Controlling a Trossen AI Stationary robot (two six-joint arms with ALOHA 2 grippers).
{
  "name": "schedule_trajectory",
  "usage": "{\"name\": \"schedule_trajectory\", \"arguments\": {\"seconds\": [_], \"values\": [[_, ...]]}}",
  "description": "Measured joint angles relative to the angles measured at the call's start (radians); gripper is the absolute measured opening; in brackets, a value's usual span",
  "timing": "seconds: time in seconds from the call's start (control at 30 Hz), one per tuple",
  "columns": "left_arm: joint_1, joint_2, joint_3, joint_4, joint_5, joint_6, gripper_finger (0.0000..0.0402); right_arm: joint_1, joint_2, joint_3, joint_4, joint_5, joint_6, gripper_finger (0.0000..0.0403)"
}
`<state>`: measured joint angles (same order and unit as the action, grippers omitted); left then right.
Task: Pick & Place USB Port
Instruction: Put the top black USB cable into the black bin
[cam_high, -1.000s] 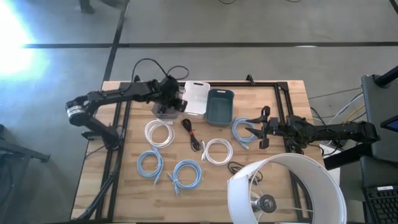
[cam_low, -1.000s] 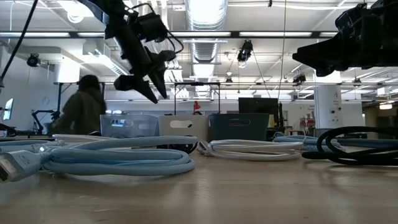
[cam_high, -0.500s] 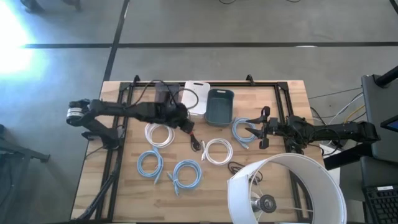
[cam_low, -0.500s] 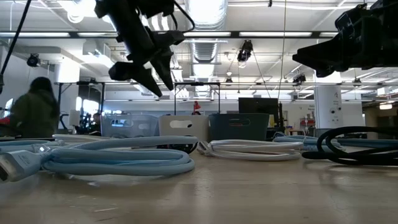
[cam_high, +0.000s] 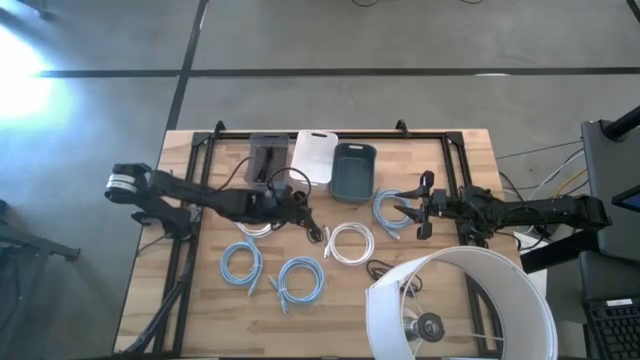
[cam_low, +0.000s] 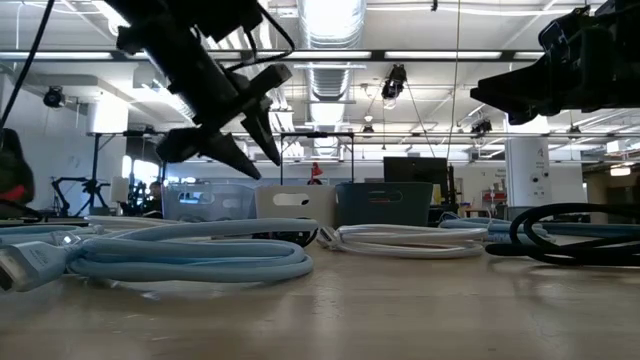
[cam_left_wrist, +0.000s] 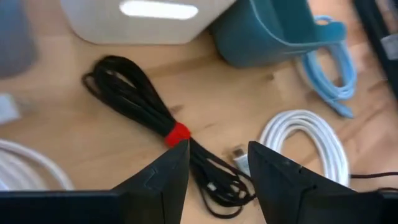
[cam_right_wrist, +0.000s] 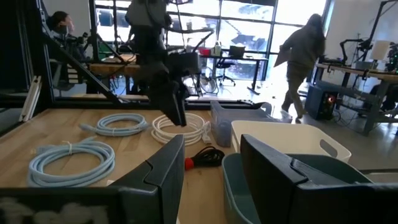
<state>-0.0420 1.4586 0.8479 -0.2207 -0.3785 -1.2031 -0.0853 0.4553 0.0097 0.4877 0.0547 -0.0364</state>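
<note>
The left gripper (cam_high: 297, 203) is held above the table (cam_high: 200, 300), just over the black cable (cam_left_wrist: 155, 127), which is tied with a red band and lies on the wood near the middle of the table. Its fingers (cam_left_wrist: 165, 174) are spread apart and nothing is held between them; the red band is seen just beyond the left finger's tip in the left wrist view. The black cable rests just in front of the white bin (cam_high: 314, 155) and the teal bin (cam_high: 352, 170), which stand side by side at the far edge, with a grey bin (cam_high: 264, 155) to their left. A white cable coil (cam_high: 351, 243) lies to the right of the black cable.

The right gripper (cam_high: 415, 208) waits at the right side of the table, above a light blue cable coil (cam_high: 388, 212). Its fingers (cam_right_wrist: 273, 168) are released and empty.
</note>
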Motion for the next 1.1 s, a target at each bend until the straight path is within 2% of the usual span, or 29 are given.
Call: {"name": "schedule_trajectory", "arguments": {"seconds": [0.2,0.5,0.7,0.8,0.9,1.1], "values": [[-0.001,0.000,-0.070,0.036,0.013,-0.065,0.0167,0.000,0.000,0.000,0.000,0.000,0.000,0.0150],[-0.005,0.000,-0.103,0.121,0.019,-0.060,0.0167,0.000,0.000,0.000,0.000,0.000,-0.001,0.0150],[-0.005,0.042,-0.103,0.235,0.020,-0.011,0.0167,0.000,0.000,0.000,0.000,0.000,-0.001,0.0150],[-0.004,0.097,-0.086,0.315,0.074,0.036,0.0167,-0.001,-0.001,0.000,-0.001,0.001,-0.001,0.0150],[0.003,0.146,-0.046,0.312,0.116,0.061,0.0167,-0.001,-0.001,0.000,-0.001,0.001,-0.001,0.0150],[0.019,0.184,-0.008,0.283,0.117,0.025,0.0167,-0.001,-0.001,0.000,-0.002,0.001,-0.001,0.0150]]}}
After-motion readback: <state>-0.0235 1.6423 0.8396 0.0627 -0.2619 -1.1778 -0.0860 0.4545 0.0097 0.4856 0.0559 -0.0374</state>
